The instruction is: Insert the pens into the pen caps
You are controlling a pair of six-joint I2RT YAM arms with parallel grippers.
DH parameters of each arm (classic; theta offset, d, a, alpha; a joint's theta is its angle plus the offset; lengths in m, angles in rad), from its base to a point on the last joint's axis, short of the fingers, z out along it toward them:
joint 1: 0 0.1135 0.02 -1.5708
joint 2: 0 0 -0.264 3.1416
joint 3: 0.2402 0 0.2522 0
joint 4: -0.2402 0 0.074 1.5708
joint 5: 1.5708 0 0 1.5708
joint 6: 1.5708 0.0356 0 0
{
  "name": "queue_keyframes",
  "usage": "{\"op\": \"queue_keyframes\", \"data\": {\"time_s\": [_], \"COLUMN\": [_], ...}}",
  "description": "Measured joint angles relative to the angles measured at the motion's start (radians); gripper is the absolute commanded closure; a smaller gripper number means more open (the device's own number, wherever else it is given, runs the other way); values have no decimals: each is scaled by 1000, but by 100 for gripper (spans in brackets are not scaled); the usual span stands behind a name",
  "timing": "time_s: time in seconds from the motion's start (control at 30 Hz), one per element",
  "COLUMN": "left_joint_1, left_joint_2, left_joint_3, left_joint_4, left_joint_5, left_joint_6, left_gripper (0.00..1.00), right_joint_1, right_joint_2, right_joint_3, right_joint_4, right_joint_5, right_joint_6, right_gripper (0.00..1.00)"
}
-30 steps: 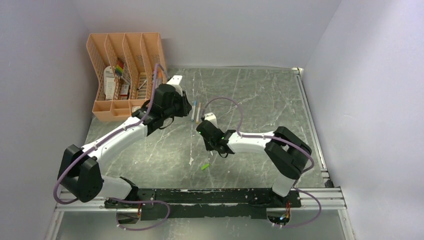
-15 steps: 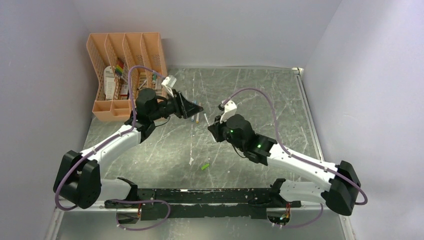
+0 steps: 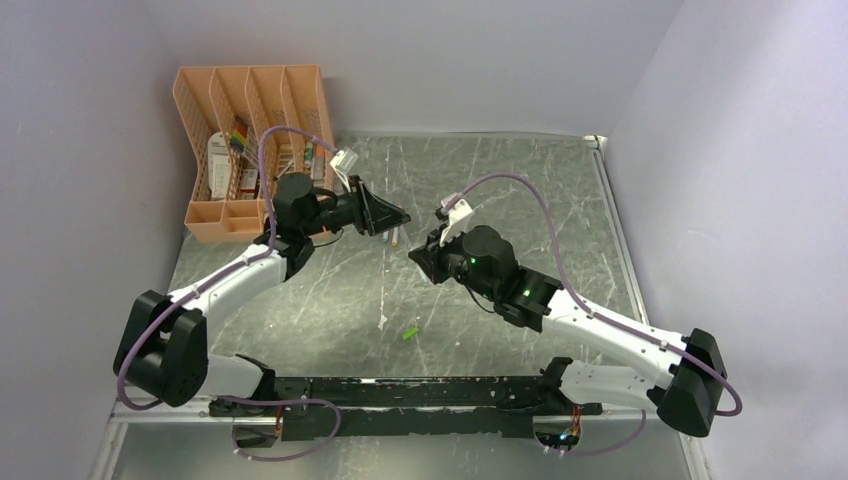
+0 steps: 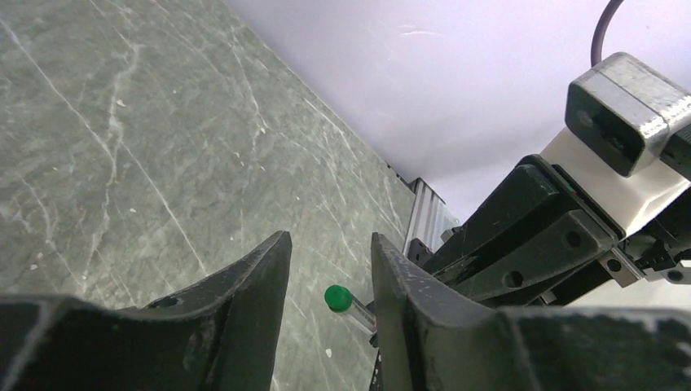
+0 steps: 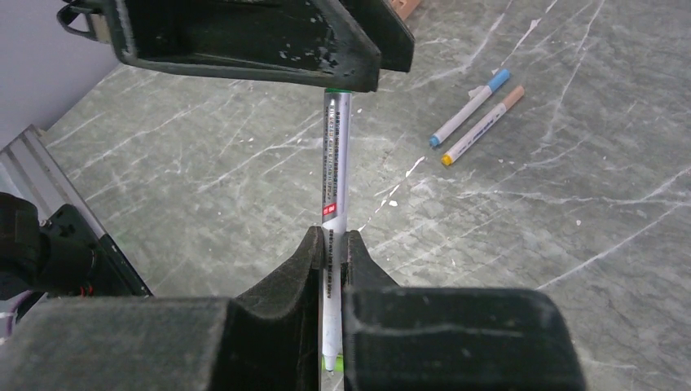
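1. Over the last half second the left gripper [image 3: 400, 217] has slid a little to the right and the right gripper [image 3: 416, 252] a little to the left. They now nearly meet above the middle of the table [image 3: 540, 200]. A full second ago the right arm was folded back, with its elbow out to the right.
2. The right gripper is clamped tight on the green pen [image 5: 334, 163]. It holds the white barrel near the writing tip, and the rest of the pen sticks out ahead of the fingers.
3. The right wrist view shows the pen's far end reaching the underside of the left gripper. It does not show whether that end sits between the fingers.
4. The left wrist view settles that. The left gripper's fingers stand apart, and the pen's round green end sits in the gap, nearer the right-hand finger, with bare table showing on the other side. Whether it touches that finger cannot be told.
5. Only the top view shows the whole green cap [image 3: 409, 332]. It lies alone on the table toward the arm bases, well apart from both grippers.
6. Two other pens [image 5: 471, 107] lie side by side on the table and are clear in the right wrist view. One has blue ends, and the other has a peach end and a yellow tip. From the top they are mostly hidden under the left gripper.
7. The organiser [image 3: 215, 228] stands in the far left corner and is seen whole only from the top.
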Motion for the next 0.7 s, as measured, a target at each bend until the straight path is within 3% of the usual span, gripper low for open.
{"op": "queue_keyframes", "data": {"time_s": [0.47, 0.57, 0.63, 0.7], "left_joint_1": [-2, -2, -2, -2], "left_joint_2": [106, 115, 124, 128], "left_joint_3": [63, 63, 63, 62], "left_joint_4": [-39, -31, -13, 21], "left_joint_5": [192, 228, 252, 278], "left_joint_6": [0, -11, -27, -53], "left_gripper": [64, 75, 92, 93], "right_joint_1": [0, 0, 0, 0], "right_joint_2": [-3, 0, 2, 7], "right_joint_3": [0, 0, 0, 0], "right_joint_4": [8, 10, 11, 9], "right_joint_5": [-6, -2, -1, 1], "right_joint_6": [-21, -28, -33, -38], "right_gripper": [100, 100, 100, 100]}}
